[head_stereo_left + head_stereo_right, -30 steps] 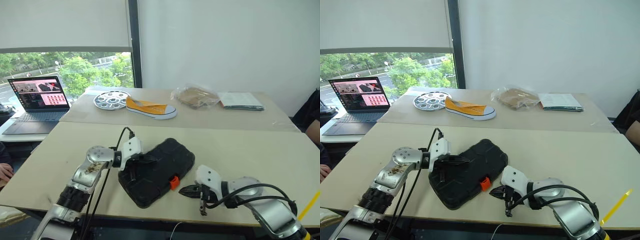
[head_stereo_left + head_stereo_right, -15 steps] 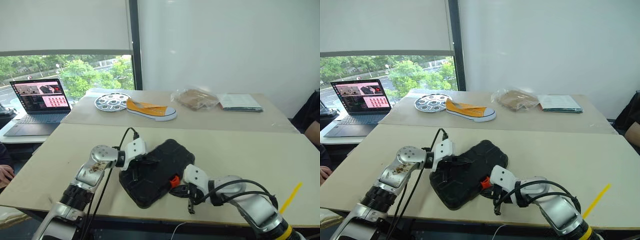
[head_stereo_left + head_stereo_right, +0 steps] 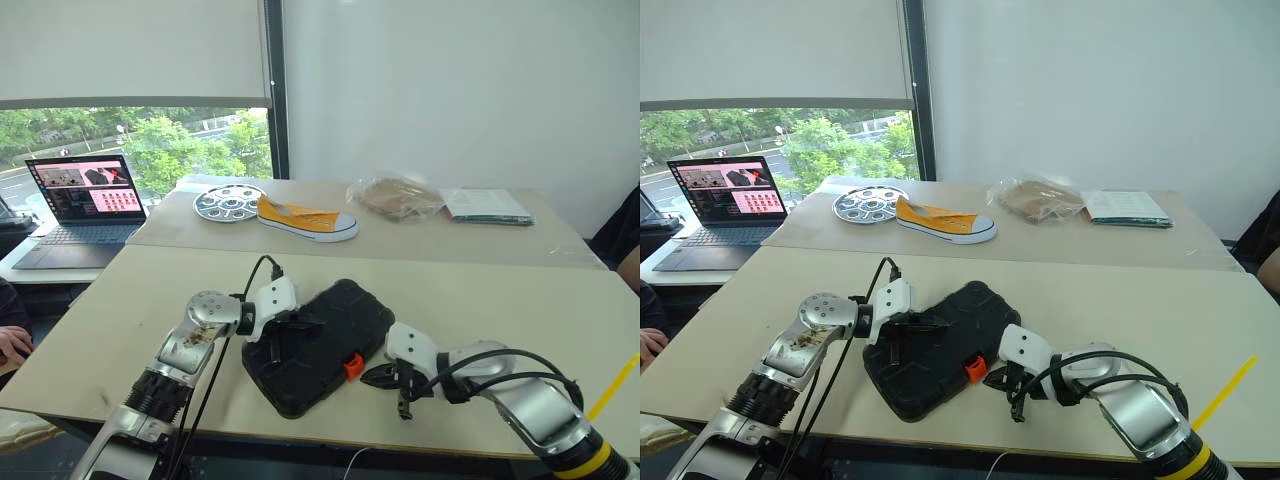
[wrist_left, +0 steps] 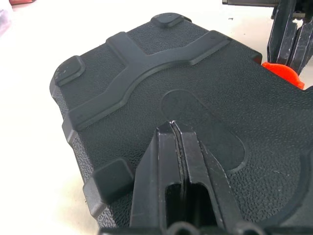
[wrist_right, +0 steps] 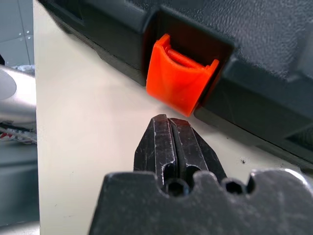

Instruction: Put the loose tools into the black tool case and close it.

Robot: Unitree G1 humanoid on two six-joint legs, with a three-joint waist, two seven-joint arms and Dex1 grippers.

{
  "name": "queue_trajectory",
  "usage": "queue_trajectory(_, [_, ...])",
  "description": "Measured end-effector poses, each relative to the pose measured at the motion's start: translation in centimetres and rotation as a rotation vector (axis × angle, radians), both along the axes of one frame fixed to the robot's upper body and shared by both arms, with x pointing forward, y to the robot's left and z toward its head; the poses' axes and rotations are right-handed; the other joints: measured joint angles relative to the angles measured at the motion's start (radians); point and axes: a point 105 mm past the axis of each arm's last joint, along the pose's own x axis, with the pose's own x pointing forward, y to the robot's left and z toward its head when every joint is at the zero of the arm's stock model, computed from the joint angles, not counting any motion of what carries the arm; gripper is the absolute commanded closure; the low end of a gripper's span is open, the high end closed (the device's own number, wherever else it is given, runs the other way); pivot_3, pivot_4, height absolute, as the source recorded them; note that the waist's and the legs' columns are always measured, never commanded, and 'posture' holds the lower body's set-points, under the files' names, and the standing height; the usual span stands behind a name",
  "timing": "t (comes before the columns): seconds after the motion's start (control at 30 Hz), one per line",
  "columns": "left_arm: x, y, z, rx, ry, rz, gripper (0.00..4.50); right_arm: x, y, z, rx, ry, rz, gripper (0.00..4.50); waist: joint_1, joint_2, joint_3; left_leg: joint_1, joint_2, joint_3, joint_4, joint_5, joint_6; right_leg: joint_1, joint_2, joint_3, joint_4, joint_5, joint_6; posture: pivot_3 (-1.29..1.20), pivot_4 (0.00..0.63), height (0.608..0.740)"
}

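Case work is at the latching step, judging by how both hands are set. The black textured plastic tool case (image 3: 318, 345) lies with its lid down near the front edge of the pale bench (image 3: 480, 300), and no loose tools show around it, so they are presumably already inside.

The left hand (image 3: 283, 331) rests on top of the case lid, its two black fingers (image 4: 178, 161) pressed tight together and grasping nothing. The fingertips touch the lid just at the edge of the shallow oblong recess moulded in its middle. That placement reads as a hold-down: weight on the lid keeps the two halves of the shell together and stops the case from sliding while the other hand works on its front.

The right hand (image 3: 379, 377) sits at the case's front edge, just beside the small orange plastic latch (image 5: 180, 78). Its fingers are also clenched shut, with nothing between them, forming a single blunt point. In the right wrist view that point is aimed straight at the latch, close but with a strip of bench showing between. The latch seems to stand out from its recess rather than lie flush, so it is probably not snapped home yet; a closed hand suits pushing it in better than pinching would.

Behind the case, on a second bench, lie a yellow canvas shoe (image 3: 306, 218) and a round metal tray (image 3: 229, 202), side by side and irrelevant to the job.
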Motion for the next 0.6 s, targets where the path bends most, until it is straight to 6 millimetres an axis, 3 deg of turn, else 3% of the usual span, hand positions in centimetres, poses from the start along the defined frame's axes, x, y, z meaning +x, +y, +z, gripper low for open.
queue_trajectory(0.6, [0.2,0.1,-0.1,0.005,0.004,0.015,4.47,0.5,1.6,-0.6,0.072,0.077,-0.062,4.5,-0.009,0.0,0.0,0.0,0.001,-0.002,-0.001,0.0,-0.001,-0.001,-0.001,0.0,0.0,0.0,-0.001,0.0,0.15,0.74])
